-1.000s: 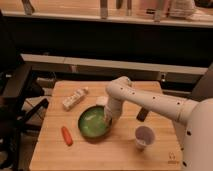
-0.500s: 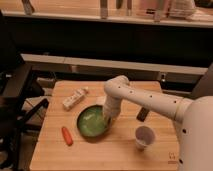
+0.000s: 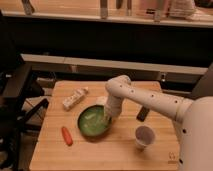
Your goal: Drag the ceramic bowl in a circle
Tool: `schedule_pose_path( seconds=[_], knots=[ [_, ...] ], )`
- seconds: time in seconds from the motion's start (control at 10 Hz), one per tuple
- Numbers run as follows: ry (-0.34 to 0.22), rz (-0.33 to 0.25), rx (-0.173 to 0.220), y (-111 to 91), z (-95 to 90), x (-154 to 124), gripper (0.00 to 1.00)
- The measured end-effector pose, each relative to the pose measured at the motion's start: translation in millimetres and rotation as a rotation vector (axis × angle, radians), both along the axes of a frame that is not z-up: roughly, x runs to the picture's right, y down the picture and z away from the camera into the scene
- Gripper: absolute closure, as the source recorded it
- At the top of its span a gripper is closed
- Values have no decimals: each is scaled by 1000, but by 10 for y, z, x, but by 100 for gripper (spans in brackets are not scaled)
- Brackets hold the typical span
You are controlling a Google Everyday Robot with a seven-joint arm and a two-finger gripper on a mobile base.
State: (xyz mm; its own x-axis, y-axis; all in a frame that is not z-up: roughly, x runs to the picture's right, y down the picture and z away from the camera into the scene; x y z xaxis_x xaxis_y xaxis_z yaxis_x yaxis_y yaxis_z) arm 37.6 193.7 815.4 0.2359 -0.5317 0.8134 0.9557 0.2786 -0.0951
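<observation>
The ceramic bowl (image 3: 93,121) is a round, shallow, glossy green bowl sitting on the wooden table (image 3: 107,150), left of centre. My white arm comes in from the right and bends down over the bowl's right side. The gripper (image 3: 108,118) is at the bowl's right rim, reaching down into or onto it. The arm's wrist hides the fingers.
A small white cup (image 3: 144,137) stands right of the bowl. An orange carrot (image 3: 66,135) lies to the bowl's lower left. A pale wrapped packet (image 3: 74,98) lies at the back left. A small dark object (image 3: 142,114) rests behind the arm. A black chair (image 3: 20,100) stands left of the table.
The bowl and the gripper have barely moved. The cup, carrot and packet have stayed put.
</observation>
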Motion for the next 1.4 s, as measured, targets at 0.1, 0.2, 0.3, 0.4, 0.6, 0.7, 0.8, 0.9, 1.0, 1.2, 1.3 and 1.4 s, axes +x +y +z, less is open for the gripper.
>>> schedule_pose_path(
  seconds=[0.1,0.2,0.3,0.4,0.6,0.7,0.8,0.9,1.0,1.2,1.3,1.4],
  knots=[
    [0,5,-5,-13,7,-14,100],
    [-1,9,-8,-24,14,-31,100],
    [1,15,-11,-33,22,-33,100],
    [4,20,-15,-40,32,-29,100],
    [10,35,-22,-69,44,-6,100],
    [12,40,-26,-73,44,55,100],
    [15,48,-28,-80,43,111,100],
    [15,50,-32,-75,40,109,100],
    [14,54,-34,-83,33,101,100],
    [27,64,-41,-89,28,183,100],
    [29,65,-44,-90,28,191,100],
    [30,66,-46,-89,24,213,100]
  ],
)
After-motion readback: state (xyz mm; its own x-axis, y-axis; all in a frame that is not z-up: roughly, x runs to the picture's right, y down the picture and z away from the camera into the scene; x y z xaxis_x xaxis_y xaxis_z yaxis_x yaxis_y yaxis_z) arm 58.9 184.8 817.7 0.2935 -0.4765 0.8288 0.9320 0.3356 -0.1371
